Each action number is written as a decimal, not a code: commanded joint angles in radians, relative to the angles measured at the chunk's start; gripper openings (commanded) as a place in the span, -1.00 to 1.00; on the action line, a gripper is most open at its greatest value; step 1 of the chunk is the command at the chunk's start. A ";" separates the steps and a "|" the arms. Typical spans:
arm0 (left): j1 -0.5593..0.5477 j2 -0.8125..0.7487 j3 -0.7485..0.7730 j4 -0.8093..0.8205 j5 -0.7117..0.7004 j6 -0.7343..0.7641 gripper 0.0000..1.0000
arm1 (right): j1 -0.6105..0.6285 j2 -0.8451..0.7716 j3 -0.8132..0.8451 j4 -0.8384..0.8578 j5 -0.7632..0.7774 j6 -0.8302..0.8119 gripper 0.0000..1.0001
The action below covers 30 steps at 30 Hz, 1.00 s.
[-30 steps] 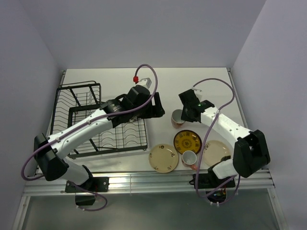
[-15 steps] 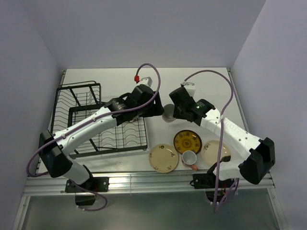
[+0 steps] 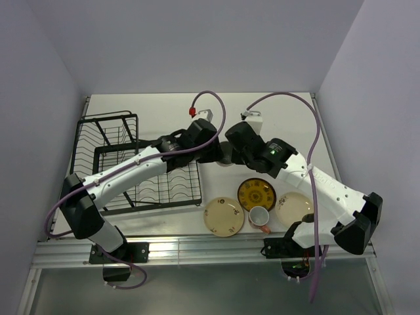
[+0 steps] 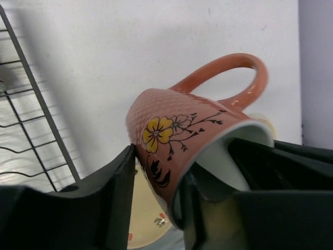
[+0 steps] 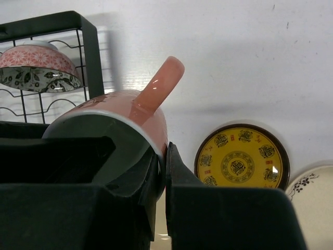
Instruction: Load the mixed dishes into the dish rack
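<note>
Beside the rack [image 5: 88,52], right fingers [image 5: 223,219] clamp the mug [image 5: 136,107].

Left fingers [image 4: 104,208] and mug [image 4: 177,135] hide most of one cream plate [image 4: 148,221]; the frame edge crops the other cream plate [image 5: 318,190].

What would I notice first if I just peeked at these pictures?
The pinkish-orange mug with the yellow flower is held above the middle of the table. The right tool pinches its rim, and the left tool is still closing on it. After that, you'd see the bright yellow plate lying on the table, and the big black dish rack on the left with a small bowl in it.
</note>
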 commanded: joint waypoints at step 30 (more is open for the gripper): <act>0.428 -0.450 -0.332 0.675 0.929 -0.136 -1.00 | -0.318 -0.332 -0.133 0.535 -0.923 0.041 0.98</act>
